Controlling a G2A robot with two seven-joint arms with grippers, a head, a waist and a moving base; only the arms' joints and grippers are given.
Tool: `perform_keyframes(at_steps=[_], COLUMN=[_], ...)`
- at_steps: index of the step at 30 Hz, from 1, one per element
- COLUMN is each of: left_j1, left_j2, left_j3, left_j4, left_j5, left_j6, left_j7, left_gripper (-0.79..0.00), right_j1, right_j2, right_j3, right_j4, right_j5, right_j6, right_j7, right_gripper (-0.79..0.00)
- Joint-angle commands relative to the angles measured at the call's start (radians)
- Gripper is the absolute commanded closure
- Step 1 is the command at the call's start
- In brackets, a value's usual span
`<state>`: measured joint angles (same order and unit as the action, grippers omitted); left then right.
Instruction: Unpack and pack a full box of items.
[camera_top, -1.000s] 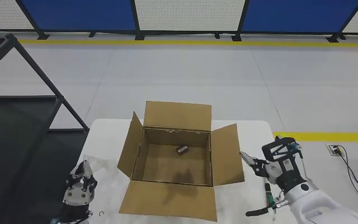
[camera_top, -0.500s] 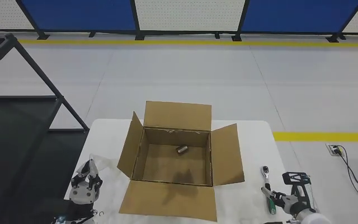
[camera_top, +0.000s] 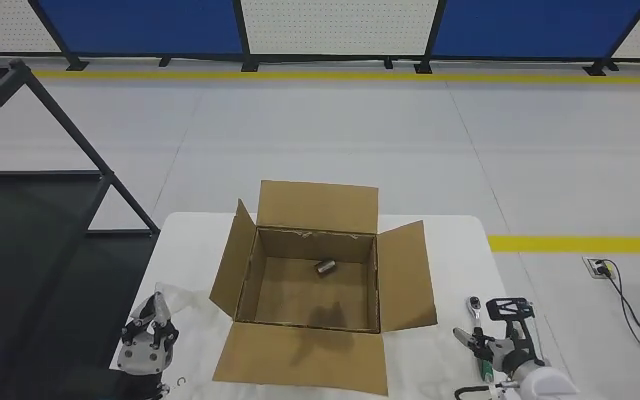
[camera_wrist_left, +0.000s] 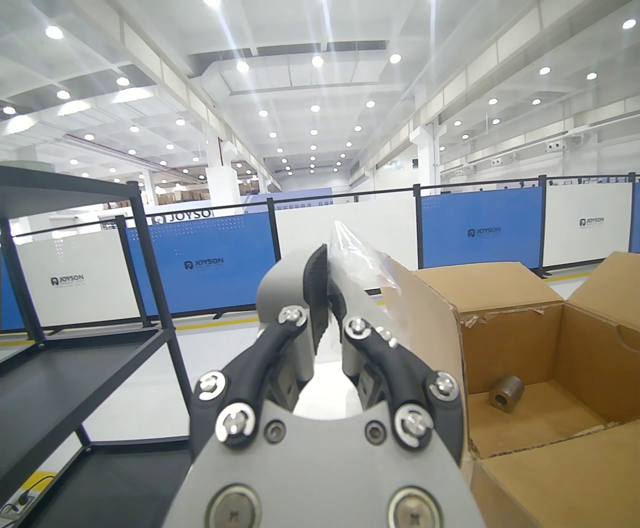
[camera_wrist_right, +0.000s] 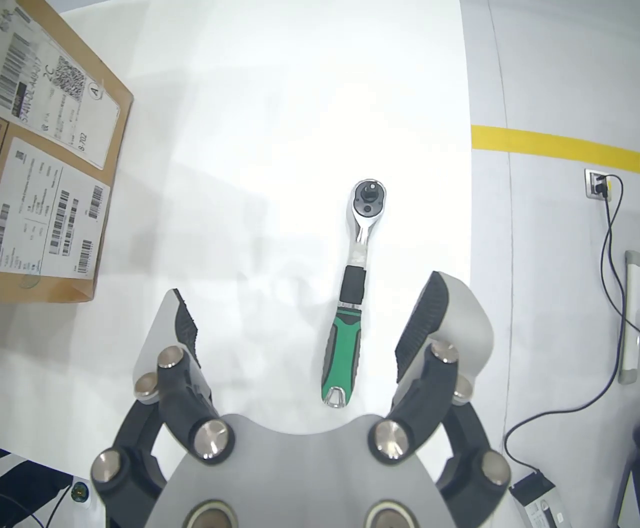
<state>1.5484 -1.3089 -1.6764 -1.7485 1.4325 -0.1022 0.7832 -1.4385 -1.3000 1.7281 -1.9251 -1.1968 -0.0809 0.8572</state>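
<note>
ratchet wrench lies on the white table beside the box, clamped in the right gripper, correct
Not clamped. The right wrist view shows the right gripper open over the ratchet wrench, which does lie on the white table beside the box.

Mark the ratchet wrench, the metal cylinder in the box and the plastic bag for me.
ratchet wrench (camera_wrist_right: 343, 350): right wrist view, green handle.
metal cylinder (camera_wrist_left: 512, 388): left wrist view, its rounded side.
clear plastic bag (camera_wrist_left: 360, 265): left wrist view, upper crinkled film.
</note>
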Motion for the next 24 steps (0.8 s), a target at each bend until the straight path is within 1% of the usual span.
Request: perform_keyframes(at_steps=[1,3,5,10,15,17,24], left_j1=[0.004,0.008,0.011,0.013,0.011,0.012,0.018], left_j2=[0.0,0.0,0.001,0.001,0.001,0.001,0.002], left_j3=[-0.003,-0.005,-0.006,-0.005,-0.001,-0.001,-0.008], left_j4=[-0.001,-0.002,-0.003,-0.007,-0.009,-0.007,-0.006], left_j5=[-0.004,-0.006,-0.008,-0.007,-0.006,-0.006,-0.013], left_j6=[0.0,-0.001,-0.001,-0.002,-0.003,-0.002,0.003], left_j7=[0.003,0.006,0.008,0.007,0.008,0.009,0.014], left_gripper=[0.0,0.0,0.0,0.0,0.0,0.0,0.0], right_j1=[0.027,0.057,0.087,0.131,0.15,0.157,0.176], right_j2=[0.002,0.005,0.007,0.011,0.015,0.017,0.022], right_j3=[-0.01,-0.016,-0.022,-0.026,-0.037,-0.037,-0.052], right_j4=[0.027,0.064,0.102,0.171,0.206,0.217,0.254], right_j5=[-0.015,-0.021,-0.027,-0.021,-0.03,-0.03,-0.036], right_j6=[0.009,0.016,0.02,0.03,0.047,0.043,0.043], right_j7=[0.039,0.079,0.104,0.115,0.117,0.122,0.127], right_gripper=[-0.585,-0.468,-0.388,-0.354,-0.336,-0.314,-0.302])
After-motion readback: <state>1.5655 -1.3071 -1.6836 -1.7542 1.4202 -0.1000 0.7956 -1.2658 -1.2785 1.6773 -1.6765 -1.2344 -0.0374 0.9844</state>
